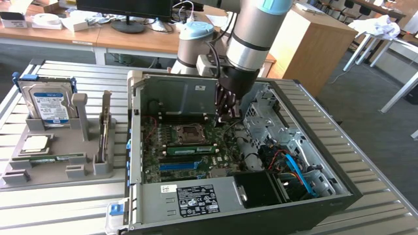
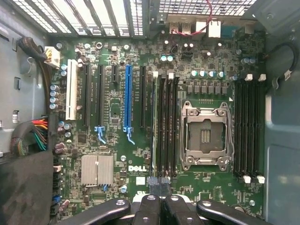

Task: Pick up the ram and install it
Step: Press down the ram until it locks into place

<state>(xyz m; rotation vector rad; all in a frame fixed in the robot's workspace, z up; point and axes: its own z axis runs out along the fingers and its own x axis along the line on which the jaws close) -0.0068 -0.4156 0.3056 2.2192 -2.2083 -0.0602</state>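
Wrist view: hand (image 2: pixel 157 183) closed tight, empty, over one end of the ram (image 2: pixel 154 126), vacant slots (image 2: pixel 165 126) alongside.

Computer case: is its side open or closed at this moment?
Open. The case lies uncovered: its motherboard is exposed and the gripper hangs inside above it.

A silver slatted metal table (image 1: pixel 58 210) is carrying 2 things: a flat grey plastic parts holder (image 1: pixel 56 169) is sitting at the exterior view's left, and an open black computer case (image 1: pixel 339 193) is lying on its side just beside it, centre-right.
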